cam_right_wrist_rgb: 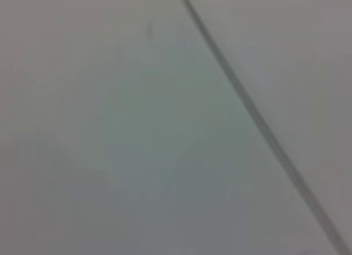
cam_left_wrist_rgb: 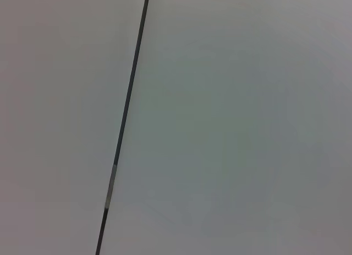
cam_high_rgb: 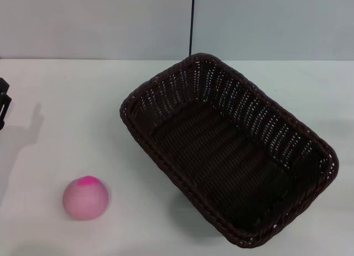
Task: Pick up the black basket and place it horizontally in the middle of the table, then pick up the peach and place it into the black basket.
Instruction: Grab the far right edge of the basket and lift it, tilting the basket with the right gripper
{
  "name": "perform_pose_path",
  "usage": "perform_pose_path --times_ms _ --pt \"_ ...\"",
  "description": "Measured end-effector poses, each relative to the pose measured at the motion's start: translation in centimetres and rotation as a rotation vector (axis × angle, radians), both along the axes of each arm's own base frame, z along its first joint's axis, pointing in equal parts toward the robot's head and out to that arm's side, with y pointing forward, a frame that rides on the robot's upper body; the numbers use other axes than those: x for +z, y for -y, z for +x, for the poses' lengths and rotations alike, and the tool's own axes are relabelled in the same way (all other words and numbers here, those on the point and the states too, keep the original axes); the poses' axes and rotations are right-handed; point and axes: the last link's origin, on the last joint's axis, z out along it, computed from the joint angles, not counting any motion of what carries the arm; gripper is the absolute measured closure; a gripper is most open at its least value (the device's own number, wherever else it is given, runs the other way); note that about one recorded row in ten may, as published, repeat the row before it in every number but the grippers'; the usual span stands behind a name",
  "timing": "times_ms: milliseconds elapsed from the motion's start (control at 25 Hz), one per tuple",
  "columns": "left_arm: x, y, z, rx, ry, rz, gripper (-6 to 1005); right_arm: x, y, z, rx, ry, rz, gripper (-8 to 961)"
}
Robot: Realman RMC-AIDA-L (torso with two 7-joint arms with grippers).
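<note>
The black basket (cam_high_rgb: 227, 148) lies on the white table (cam_high_rgb: 72, 129) right of centre, turned diagonally, with nothing inside it. The peach (cam_high_rgb: 86, 197), pale pink with a magenta tip, rests on the table at the front left, well apart from the basket. A dark part of my left gripper (cam_high_rgb: 3, 104) shows at the far left edge of the head view, above the table and far from both things. My right gripper is out of view. Both wrist views show only a pale wall with a dark line.
A grey wall (cam_high_rgb: 99, 24) rises behind the table's far edge, with a thin dark vertical seam (cam_high_rgb: 191, 24) just behind the basket. The left arm casts a shadow (cam_high_rgb: 22, 140) on the table's left side.
</note>
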Motion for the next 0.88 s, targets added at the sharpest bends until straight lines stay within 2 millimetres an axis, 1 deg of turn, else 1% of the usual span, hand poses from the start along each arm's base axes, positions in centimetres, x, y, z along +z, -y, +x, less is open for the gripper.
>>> perform_pose_path --times_ms 160,280,400,520,640,760,880 --pt "0.0 0.0 0.0 0.002 -0.001 -0.002 382 3.0 -1.7 -1.3 0.060 -0.019 -0.239 329" --pt "-0.1 -0.2 0.0 0.004 -0.001 -0.005 382 4.9 -3.6 -3.3 0.054 0.028 -0.433 332" --pt "-0.2 -0.4 0.0 0.009 -0.002 -0.010 382 6.0 -5.7 -5.6 0.002 0.121 -0.631 334" --pt "-0.2 -0.4 0.0 0.009 -0.003 -0.011 383 6.4 -7.9 -8.3 -0.047 0.220 -0.798 336" --pt "-0.2 -0.3 -0.1 0.011 -0.002 -0.014 383 6.3 -9.8 -11.2 -0.071 0.300 -0.952 339" --pt "-0.3 0.0 -0.2 0.018 0.001 -0.017 383 5.8 -11.4 -13.8 -0.117 0.379 -1.104 341" --pt "-0.4 0.2 -0.4 0.026 0.002 -0.020 383 4.6 -12.7 -16.0 -0.177 0.465 -1.225 343"
